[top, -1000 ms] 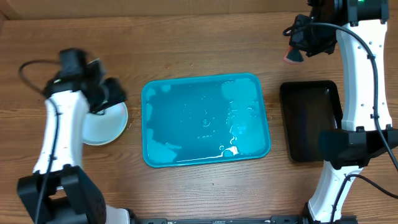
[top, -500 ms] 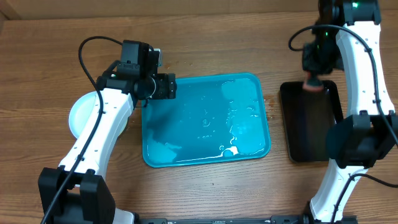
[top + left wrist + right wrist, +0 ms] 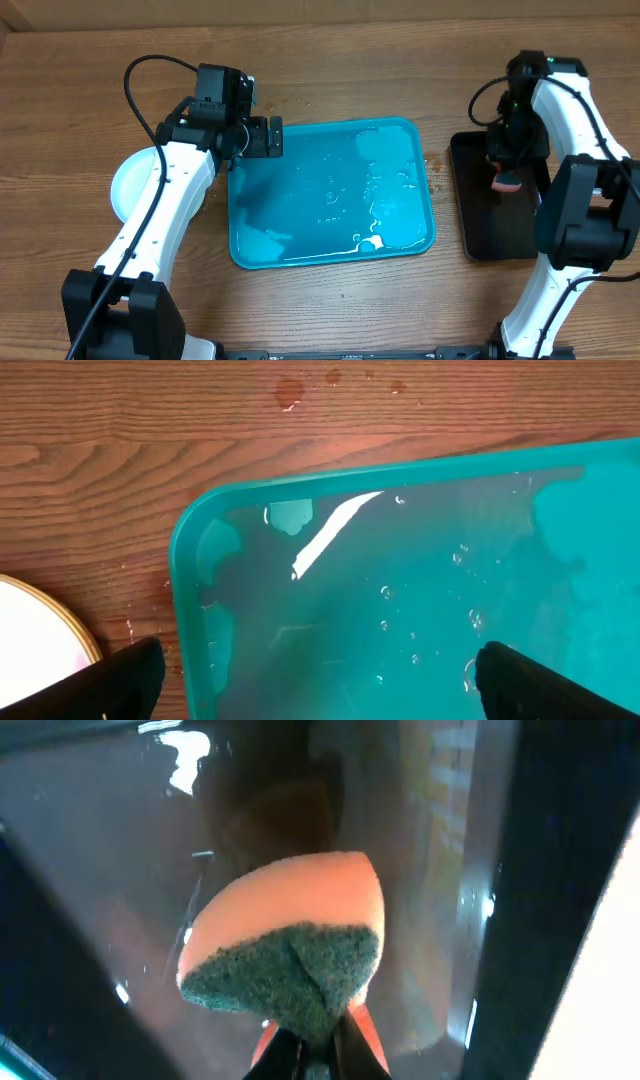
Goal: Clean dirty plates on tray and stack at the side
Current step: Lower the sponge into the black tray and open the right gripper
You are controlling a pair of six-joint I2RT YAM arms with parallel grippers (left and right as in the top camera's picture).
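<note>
The turquoise tray lies in the middle of the table, wet and holding no plates; its far left corner shows in the left wrist view. A white plate lies left of the tray, partly under my left arm; its rim shows in the left wrist view. I cannot tell how many plates lie there. My left gripper is open and empty over the tray's far left corner. My right gripper is shut on an orange sponge with a green pad over the black tray.
A smaller black tray lies right of the turquoise tray, its wet floor filling the right wrist view. Water drops dot the wood behind the turquoise tray. A cardboard wall runs along the far edge.
My left arm swung from the plate at the left to the tray's far left corner, then held. My right arm brought the sponge from the far right down over the black tray.
</note>
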